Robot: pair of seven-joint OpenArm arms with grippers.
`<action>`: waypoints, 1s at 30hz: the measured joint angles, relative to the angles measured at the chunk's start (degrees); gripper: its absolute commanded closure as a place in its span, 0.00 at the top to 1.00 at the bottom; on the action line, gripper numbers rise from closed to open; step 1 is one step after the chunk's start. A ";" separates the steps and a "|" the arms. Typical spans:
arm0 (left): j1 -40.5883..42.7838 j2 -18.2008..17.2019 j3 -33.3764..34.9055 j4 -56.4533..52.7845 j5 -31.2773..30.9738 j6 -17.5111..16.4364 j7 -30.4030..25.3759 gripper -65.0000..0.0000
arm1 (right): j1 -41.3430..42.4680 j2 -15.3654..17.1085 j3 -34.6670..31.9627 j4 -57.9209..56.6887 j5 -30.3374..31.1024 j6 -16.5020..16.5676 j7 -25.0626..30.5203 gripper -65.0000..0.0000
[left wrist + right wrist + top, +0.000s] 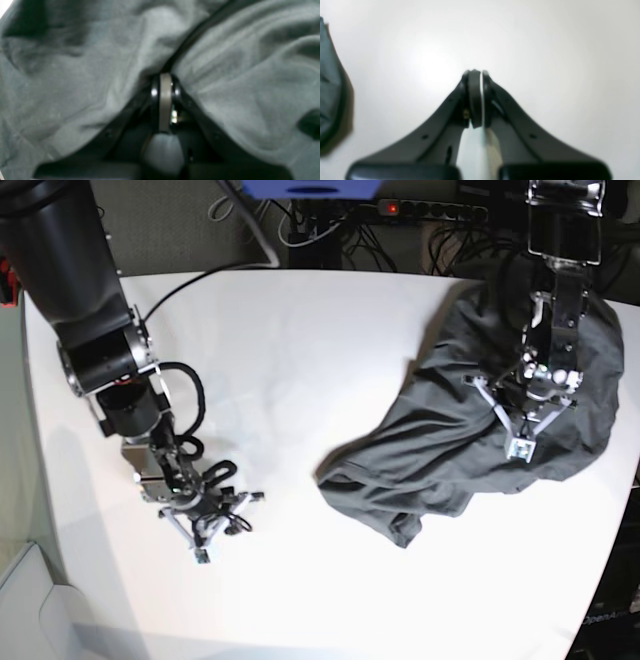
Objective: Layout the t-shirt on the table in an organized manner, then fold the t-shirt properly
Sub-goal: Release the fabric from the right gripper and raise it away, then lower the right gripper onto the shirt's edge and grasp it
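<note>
The dark grey t-shirt [450, 440] lies crumpled in a heap on the right half of the white table [300, 360]. My left gripper [520, 448] points down into the heap's right part. In the left wrist view that gripper [165, 76] is shut, with folds of the t-shirt [75, 87] bunching at its tips and a grey strip pinched between the jaws. My right gripper [203, 556] rests low over bare table at the front left, far from the cloth. Up close the right gripper [476, 72] is shut on nothing, with only an edge of the t-shirt [328, 87] at the far left.
A black cable [190, 280] runs across the table's back left to the right arm. Behind the far edge sit a power strip and tangled cables [430, 210]. The shirt reaches close to the table's right edge [630, 470].
</note>
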 measured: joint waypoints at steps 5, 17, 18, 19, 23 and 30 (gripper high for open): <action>-2.51 2.29 0.13 0.02 -0.28 -0.22 -0.39 0.00 | -0.28 -0.24 0.00 0.00 0.00 0.00 -2.86 0.00; -7.02 6.25 -6.47 8.09 0.20 -0.22 7.69 0.00 | -5.53 0.20 0.07 11.26 0.35 0.00 -9.44 0.29; -7.17 5.86 -7.74 7.96 0.15 -0.31 8.83 0.00 | -7.54 0.42 0.04 16.17 -0.02 -0.02 -12.33 0.33; -7.10 5.20 -9.29 7.85 0.00 -0.26 9.09 0.00 | -9.75 0.68 -0.11 21.07 0.00 0.24 -15.04 0.38; -3.61 3.19 -15.98 7.26 0.98 0.44 9.03 0.00 | -19.63 2.99 -0.24 42.91 -0.31 0.13 -19.32 0.47; -1.25 2.36 -16.50 2.08 0.11 -0.04 8.31 0.00 | -23.19 1.79 0.02 48.74 0.07 0.37 -19.52 0.48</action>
